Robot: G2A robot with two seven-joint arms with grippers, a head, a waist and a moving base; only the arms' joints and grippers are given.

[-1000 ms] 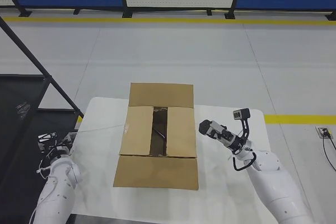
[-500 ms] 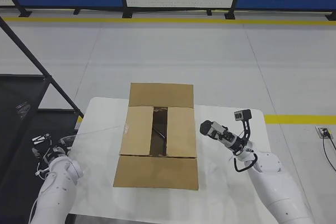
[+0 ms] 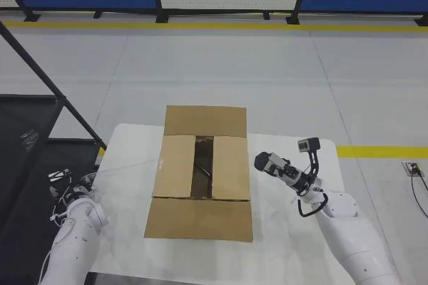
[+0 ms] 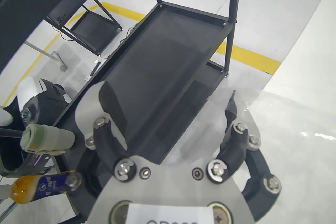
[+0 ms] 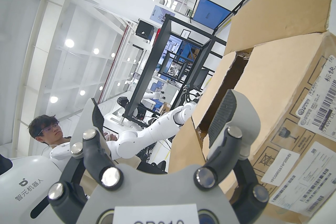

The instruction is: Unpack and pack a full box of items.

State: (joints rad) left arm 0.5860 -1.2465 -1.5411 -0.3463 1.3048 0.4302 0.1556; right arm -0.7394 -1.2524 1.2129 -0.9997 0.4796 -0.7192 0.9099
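A cardboard box (image 3: 172, 167) stands in the middle of the white table (image 3: 132, 146). Its far flap (image 3: 205, 120) and near flap (image 3: 198, 219) lie folded outward. The two side flaps leave a narrow gap (image 3: 203, 165) in which something dark shows. My right gripper (image 3: 265, 164) hovers just right of the box, open and holding nothing. In the right wrist view this gripper (image 5: 160, 114) has the labelled box wall (image 5: 288, 114) close beside one finger. My left gripper (image 3: 60, 178) is off the table's left edge, and in the left wrist view that gripper (image 4: 172, 107) is open above a black shelf, with clear plastic film at its right finger.
A black metal cart (image 3: 21, 142) stands against the table's left side; its shelf (image 4: 162, 57) lies under my left gripper. A pale green cup (image 4: 44, 138) and an orange drink bottle (image 4: 36, 187) sit near the cart. White tabletop runs along both sides of the box.
My left gripper has shifted slightly by the table's left edge, out and back. The right arm and the box have stayed put.
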